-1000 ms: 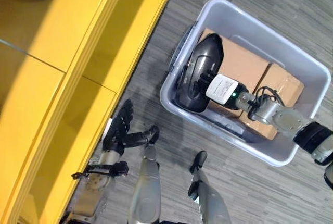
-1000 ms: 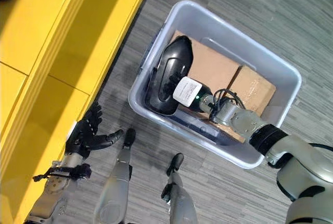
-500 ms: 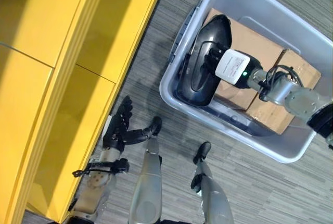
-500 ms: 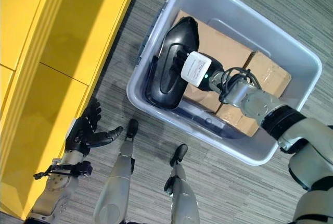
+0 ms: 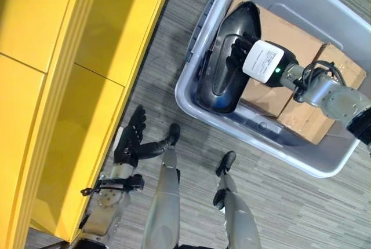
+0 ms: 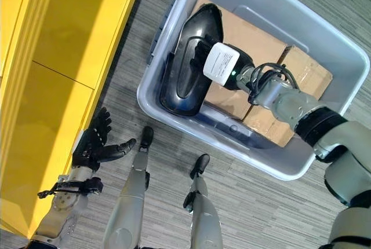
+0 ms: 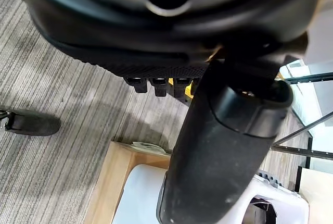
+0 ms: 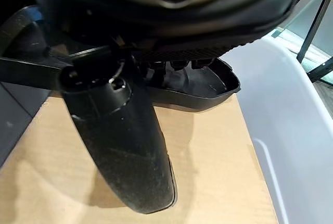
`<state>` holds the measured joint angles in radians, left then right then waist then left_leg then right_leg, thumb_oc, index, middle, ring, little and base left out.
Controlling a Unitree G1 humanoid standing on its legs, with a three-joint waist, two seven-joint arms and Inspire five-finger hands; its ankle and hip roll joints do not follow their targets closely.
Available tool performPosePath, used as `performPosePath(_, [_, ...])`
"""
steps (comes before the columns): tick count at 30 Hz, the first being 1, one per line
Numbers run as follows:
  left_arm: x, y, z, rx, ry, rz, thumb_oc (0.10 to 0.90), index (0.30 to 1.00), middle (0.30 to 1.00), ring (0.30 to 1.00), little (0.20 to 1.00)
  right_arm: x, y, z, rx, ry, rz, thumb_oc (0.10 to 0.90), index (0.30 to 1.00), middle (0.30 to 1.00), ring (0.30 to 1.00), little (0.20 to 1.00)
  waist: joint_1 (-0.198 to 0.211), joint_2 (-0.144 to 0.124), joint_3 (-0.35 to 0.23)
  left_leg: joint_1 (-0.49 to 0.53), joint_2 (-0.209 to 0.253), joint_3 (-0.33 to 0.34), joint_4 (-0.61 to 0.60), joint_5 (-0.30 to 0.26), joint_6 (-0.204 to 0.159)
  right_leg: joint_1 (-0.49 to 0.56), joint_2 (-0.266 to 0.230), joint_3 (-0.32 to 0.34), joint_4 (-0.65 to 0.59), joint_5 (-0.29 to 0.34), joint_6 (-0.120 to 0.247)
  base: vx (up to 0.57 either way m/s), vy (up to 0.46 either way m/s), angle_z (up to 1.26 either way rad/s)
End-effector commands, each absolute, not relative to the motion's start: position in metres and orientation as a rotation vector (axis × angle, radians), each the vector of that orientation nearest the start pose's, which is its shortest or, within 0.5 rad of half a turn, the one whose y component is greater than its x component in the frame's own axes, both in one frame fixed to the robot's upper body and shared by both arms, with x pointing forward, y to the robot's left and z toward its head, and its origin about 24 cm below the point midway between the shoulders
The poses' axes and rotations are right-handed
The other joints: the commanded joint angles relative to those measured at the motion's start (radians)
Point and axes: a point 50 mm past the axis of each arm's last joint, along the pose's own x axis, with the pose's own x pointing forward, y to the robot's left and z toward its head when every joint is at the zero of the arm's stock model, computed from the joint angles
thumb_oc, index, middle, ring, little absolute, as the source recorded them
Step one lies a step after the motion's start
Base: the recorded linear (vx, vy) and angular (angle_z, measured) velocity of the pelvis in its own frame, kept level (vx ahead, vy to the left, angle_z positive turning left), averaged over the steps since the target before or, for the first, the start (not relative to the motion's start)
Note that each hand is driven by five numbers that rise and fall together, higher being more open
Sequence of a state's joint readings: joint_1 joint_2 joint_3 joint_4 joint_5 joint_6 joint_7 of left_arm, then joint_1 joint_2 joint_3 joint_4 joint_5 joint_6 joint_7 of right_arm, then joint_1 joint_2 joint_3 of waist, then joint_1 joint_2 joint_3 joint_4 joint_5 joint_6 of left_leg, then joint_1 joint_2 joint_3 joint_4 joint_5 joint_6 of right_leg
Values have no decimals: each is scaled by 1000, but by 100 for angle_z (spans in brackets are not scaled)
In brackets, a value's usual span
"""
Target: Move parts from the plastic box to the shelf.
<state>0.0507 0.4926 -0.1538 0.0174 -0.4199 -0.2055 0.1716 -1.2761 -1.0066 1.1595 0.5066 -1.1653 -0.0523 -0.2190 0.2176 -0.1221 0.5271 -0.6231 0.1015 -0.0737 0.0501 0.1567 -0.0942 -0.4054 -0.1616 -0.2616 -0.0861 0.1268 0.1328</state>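
A long black moulded part leans inside the grey plastic box, against its wall nearest the shelf and over two cardboard boxes. My right hand reaches into the box, its fingers spread over the part's hollow side. In the right wrist view its thumb sticks out over the cardboard, with the part's rim just past the open fingers. My left hand hangs open, fingers spread, low beside the yellow shelf.
The cardboard boxes take up most of the box floor. The yellow shelf runs along the left side, with open compartments facing the box. Grey striped flooring lies between shelf and box.
The camera has shifted, so shelf and box sit differently in the picture. My right hand stays on the black part, with a small shift inside the box. The left hand keeps its pose.
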Motion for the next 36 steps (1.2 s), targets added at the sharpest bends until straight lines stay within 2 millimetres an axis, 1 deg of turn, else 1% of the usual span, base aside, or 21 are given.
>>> performPosePath(1, [234, 218, 87, 68, -262, 44, 900, 1000, 1000, 1000, 1000, 375, -202, 288, -2646, -677, -95, 900, 1000, 1000, 1000, 1000, -2, -21, -7, -44, 29, -21, 64, -27, -21, 70, -92, 15, 21, 53, 57, 0, 0, 0])
performPosePath(5, [234, 218, 88, 62, -272, 48, 900, 1000, 1000, 1000, 1000, 378, -204, 279, -2641, -641, -66, 900, 1000, 1000, 1000, 1000, -2, -16, -7, -79, 21, -27, 73, -30, -19, 48, -90, 10, 21, 51, 57, 3, -8, 2])
performPosePath(7, [233, 218, 89, 61, -276, 52, 900, 1000, 1000, 1000, 1000, 379, -203, 275, -2633, -637, -43, 900, 1000, 1000, 1000, 1000, -4, -16, -7, -101, 18, -32, 80, -32, -17, 30, -87, 7, 25, 50, 56, -1, -7, 2])
performPosePath(10, [232, 218, 87, 54, -269, 56, 900, 1000, 1000, 1000, 1000, 382, -201, 260, -2592, -604, 14, 900, 1000, 1000, 1000, 1000, -4, -11, -7, -125, 15, -38, 95, -45, -17, 16, -83, 8, 32, 41, 54, -1, -5, -1])
performPosePath(11, [232, 217, 87, 53, -271, 54, 900, 1000, 1000, 1000, 1000, 383, -200, 256, -2568, -590, 42, 555, 517, 517, 517, 517, -4, -9, -7, -133, 14, -40, 100, -46, -17, 9, -83, 8, 34, 40, 53, 0, 0, 0])
performPosePath(12, [232, 217, 88, 54, -274, 54, 900, 1000, 1000, 1000, 1000, 383, -200, 257, -2568, -590, 38, 555, 517, 517, 517, 517, -5, -10, -7, -140, 12, -41, 100, -39, -15, 3, -85, 8, 34, 44, 53, -4, -4, -3])
performPosePath(13, [232, 217, 86, 50, -269, 55, 900, 1000, 1000, 1000, 1000, 384, -198, 249, -2532, -575, 73, 400, 300, 300, 300, 300, -4, -8, -7, -143, 13, -42, 106, -49, -16, 3, -81, 8, 37, 39, 52, -8, -5, -3])
performPosePath(14, [233, 217, 85, 44, -262, 54, 900, 1000, 1000, 1000, 1000, 383, -188, 234, -2436, -559, 188, 400, 300, 300, 300, 300, -6, -7, -7, -154, 11, -45, 110, -50, -16, -8, -79, 7, 40, 37, 52, 7, -13, -3])
performPosePath(15, [233, 217, 85, 45, -263, 54, 900, 1000, 1000, 1000, 1000, 383, -188, 234, -2435, -558, 188, 400, 300, 300, 300, 300, -6, -7, -7, -154, 11, -45, 110, -50, -16, -9, -79, 7, 40, 37, 52, 0, 0, 0])
performPosePath(16, [232, 217, 84, 34, -259, 48, 900, 1000, 1000, 1000, 1000, 383, -186, 228, -2406, -543, 233, 400, 300, 300, 300, 300, -3, -4, -7, -163, 8, -47, 112, -50, -14, -14, -78, 6, 41, 36, 51, 0, 0, 0])
performPosePath(17, [230, 217, 85, 24, -263, 47, 900, 1000, 1000, 1000, 1000, 383, -186, 217, -2371, -514, 284, 400, 300, 300, 300, 300, -1, 2, -7, -164, 6, -45, 109, -48, -14, -17, -78, 5, 39, 36, 52, 0, 0, 0])
performPosePath(18, [230, 217, 85, 24, -263, 47, 900, 1000, 1000, 1000, 1000, 383, -186, 217, -2371, -514, 284, 400, 300, 300, 300, 300, -1, 2, -7, -164, 6, -45, 108, -48, -14, -17, -78, 5, 39, 37, 52, -5, 15, 8])
performPosePath(20, [231, 218, 85, 20, -267, 50, 900, 1000, 1000, 1000, 1000, 381, -187, 208, -2354, -500, 316, 400, 300, 300, 300, 300, -1, 4, -7, -159, 7, -43, 103, -46, -12, -17, -78, 7, 37, 38, 53, -8, 15, 11])
performPosePath(21, [231, 218, 85, 20, -267, 50, 900, 1000, 1000, 1000, 1000, 381, -187, 208, -2354, -500, 316, 400, 300, 300, 300, 300, -1, 3, -7, -159, 7, -43, 103, -46, -12, -17, -78, 7, 37, 38, 53, -13, 15, 7])
performPosePath(22, [231, 217, 87, 12, -276, 51, 900, 1000, 1000, 1000, 1000, 380, -187, 203, -2333, -492, 325, 400, 300, 300, 300, 300, -5, 5, -7, -153, 8, -41, 99, -46, -12, -14, -78, 7, 35, 37, 53, -9, 9, 7])
performPosePath(27, [233, 216, 88, 19, -281, 41, 900, 1000, 1000, 1000, 1000, 378, -189, 190, -2312, -476, 358, 400, 300, 300, 300, 300, -5, 5, -7, -121, 12, -37, 80, -40, -12, 2, -79, 6, 29, 40, 55, -16, 12, 3])
performPosePath(34, [235, 214, 88, 29, -278, 24, 900, 1000, 1000, 1000, 1000, 379, -193, 186, -2313, -466, 342, 400, 300, 300, 300, 300, -7, 1, -7, -73, 21, -27, 52, -30, -15, 25, -78, 10, 24, 45, 56, -6, 0, 0])
performPosePath(36, [236, 211, 87, 30, -274, 7, 900, 1000, 1000, 1000, 1000, 379, -198, 185, -2312, -448, 325, 400, 300, 300, 300, 300, -9, 0, -7, -51, 24, -24, 43, -19, -14, 36, -81, 12, 27, 48, 56, -41, -5, -1])
